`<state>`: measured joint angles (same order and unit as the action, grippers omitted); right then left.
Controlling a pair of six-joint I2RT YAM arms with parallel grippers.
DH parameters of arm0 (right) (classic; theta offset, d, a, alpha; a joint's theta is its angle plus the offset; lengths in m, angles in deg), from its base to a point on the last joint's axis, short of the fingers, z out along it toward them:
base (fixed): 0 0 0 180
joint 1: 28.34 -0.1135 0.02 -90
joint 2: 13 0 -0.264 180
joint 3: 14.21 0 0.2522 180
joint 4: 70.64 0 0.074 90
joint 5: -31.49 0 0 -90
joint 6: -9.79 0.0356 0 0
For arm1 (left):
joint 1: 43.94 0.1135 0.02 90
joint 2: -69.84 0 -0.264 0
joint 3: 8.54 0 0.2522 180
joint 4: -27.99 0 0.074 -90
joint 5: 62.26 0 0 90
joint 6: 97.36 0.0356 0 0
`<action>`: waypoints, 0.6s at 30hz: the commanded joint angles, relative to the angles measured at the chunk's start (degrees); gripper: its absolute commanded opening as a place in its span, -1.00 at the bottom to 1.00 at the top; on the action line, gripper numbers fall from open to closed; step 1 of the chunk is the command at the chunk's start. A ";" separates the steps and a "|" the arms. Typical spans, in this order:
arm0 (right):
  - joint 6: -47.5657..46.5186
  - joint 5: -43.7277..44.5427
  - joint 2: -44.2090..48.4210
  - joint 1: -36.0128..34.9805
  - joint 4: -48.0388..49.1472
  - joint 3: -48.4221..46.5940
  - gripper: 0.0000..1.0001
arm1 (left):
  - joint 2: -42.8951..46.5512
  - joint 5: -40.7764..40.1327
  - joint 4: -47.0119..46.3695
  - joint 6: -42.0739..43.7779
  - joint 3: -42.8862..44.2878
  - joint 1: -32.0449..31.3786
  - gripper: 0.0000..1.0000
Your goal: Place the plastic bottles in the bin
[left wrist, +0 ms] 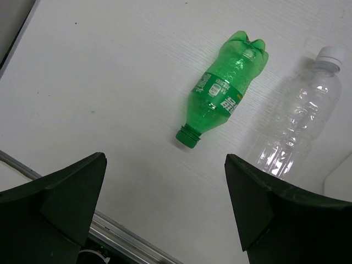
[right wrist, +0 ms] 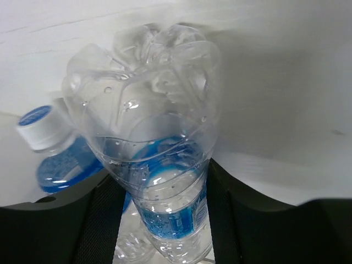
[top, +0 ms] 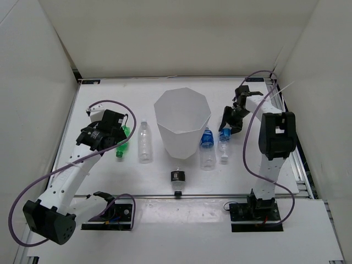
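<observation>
The white faceted bin (top: 182, 123) stands mid-table. A green bottle (top: 122, 145) lies to its left, and my open, empty left gripper (top: 113, 133) hovers over it. In the left wrist view the green bottle (left wrist: 225, 99) lies ahead of the gripper (left wrist: 165, 187). A plain clear bottle with a white cap (top: 144, 142) (left wrist: 300, 118) lies beside it. My right gripper (top: 227, 125) (right wrist: 159, 209) is shut on a blue-label bottle (top: 224, 144) (right wrist: 157, 165) near its base. A second blue-label bottle (top: 207, 147) (right wrist: 49, 148) lies next to it. A short black-label bottle (top: 177, 180) lies near the front.
White walls close in the table on three sides. A metal rail (top: 220, 194) runs along the table's near edge, and it also shows in the left wrist view (left wrist: 126, 242). Purple cables loop off both arms.
</observation>
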<state>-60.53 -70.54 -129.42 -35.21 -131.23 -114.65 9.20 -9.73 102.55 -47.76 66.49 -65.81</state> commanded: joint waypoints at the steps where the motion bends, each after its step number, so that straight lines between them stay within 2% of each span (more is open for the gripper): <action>1: 1.49 5.52 5.66 2.66 -1.86 2.91 -0.08 | -0.88 0.12 -1.64 -0.81 0.69 -0.19 1.00; 6: 4.91 6.06 21.21 3.45 -6.16 -0.85 -0.17 | -2.19 0.65 -0.42 -5.37 0.69 -0.19 1.00; 10: 8.25 3.42 31.49 1.96 -7.31 -11.74 -0.17 | -4.92 2.57 0.64 -9.33 -0.63 -0.19 1.00; 13: 10.02 4.64 31.44 -2.16 -7.31 -25.78 -0.20 | -8.69 3.98 1.42 -12.49 -2.74 0.33 1.00; 14: 10.02 6.39 30.30 -6.70 -8.70 -30.26 -0.20 | -10.88 3.99 1.43 -13.73 -2.74 0.33 1.00; 15: 9.33 8.67 28.81 -9.45 -9.50 -39.88 -0.20 | -11.77 3.99 2.13 -14.70 -3.26 0.33 1.00; 18: 5.65 15.09 22.74 -19.82 -9.78 -49.10 -0.16 | -13.62 4.60 2.84 -16.99 -3.27 0.33 1.00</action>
<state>-52.44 -61.01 -101.72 -47.91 -137.70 -158.49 -4.48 -6.00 103.82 -60.59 63.24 -65.75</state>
